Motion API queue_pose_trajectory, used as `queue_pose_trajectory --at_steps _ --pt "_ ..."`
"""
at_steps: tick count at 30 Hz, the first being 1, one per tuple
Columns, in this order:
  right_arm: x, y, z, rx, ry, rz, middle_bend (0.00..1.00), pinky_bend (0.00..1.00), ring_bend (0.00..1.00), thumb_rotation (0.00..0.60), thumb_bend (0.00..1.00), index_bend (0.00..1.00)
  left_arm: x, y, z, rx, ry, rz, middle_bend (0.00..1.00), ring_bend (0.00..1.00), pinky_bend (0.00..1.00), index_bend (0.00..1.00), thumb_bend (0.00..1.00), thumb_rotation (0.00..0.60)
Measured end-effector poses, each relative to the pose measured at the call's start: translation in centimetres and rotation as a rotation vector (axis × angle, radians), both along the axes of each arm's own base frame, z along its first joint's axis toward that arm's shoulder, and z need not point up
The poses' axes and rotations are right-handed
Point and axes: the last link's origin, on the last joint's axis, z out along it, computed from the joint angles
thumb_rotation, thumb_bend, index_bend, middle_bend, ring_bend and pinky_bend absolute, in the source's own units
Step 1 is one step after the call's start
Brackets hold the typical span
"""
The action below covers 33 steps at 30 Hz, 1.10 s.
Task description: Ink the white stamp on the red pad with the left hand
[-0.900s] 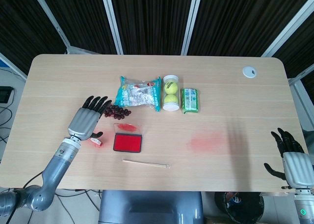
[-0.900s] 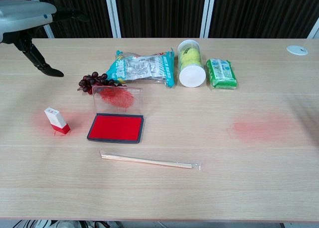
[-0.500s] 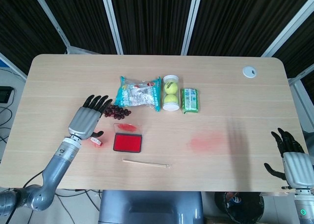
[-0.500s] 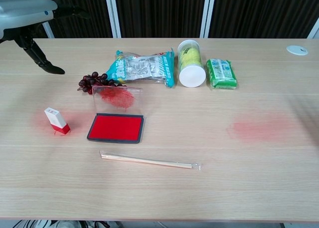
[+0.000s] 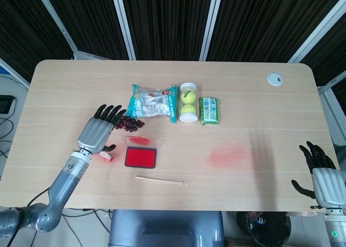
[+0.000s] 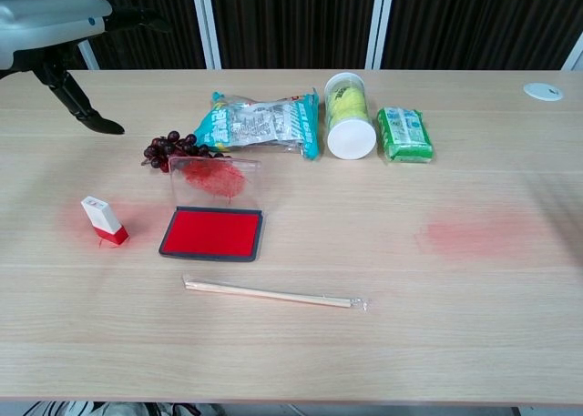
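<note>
- Head view: the left hand [image 5: 98, 132] hangs over the table [image 5: 259, 95] with fingers spread and straight, holding nothing. The white stamp [image 5: 106, 156] lies just below its thumb, left of the red pad [image 5: 140, 158]. The right hand [image 5: 320, 177] sits at the table's near right corner, fingers apart, empty.
- Chest view: the left hand [image 6: 55, 25] is raised above the tabletop, its thumb pointing down, touching nothing. The white stamp [image 6: 103, 219] stands well below it, beside the open red pad [image 6: 213, 232].

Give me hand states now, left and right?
Left hand: open, fingers spread, holding nothing, above the small white stamp.
Right hand: open, holding nothing.
</note>
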Motion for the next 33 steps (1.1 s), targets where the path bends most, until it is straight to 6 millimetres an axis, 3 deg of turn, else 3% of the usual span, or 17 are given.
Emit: queue_pose_trajectory --at_steps 16,22,33 --pt "0.0 0.1 0.0 -0.001 0.000 -0.001 0.00 0.19 0.00 0.600 0.28 0.12 -1.0 -0.4 0.1 -0.020 0.053 0.013 0.00 0.00 0.00 0.00 0.12 0.600" --pt "0.0 0.1 0.0 -0.001 -0.001 -0.001 0.00 0.19 0.00 0.600 0.28 0.12 -2.7 -0.8 0.6 -0.031 0.097 0.036 0.00 0.00 0.01 0.04 0.13 0.600" --pt "0.0 0.1 0.0 -0.003 0.002 -0.001 0.00 0.19 0.00 0.600 0.28 0.12 -6.4 -1.5 1.0 -0.044 0.137 0.105 0.16 0.01 0.09 0.18 0.17 0.600"
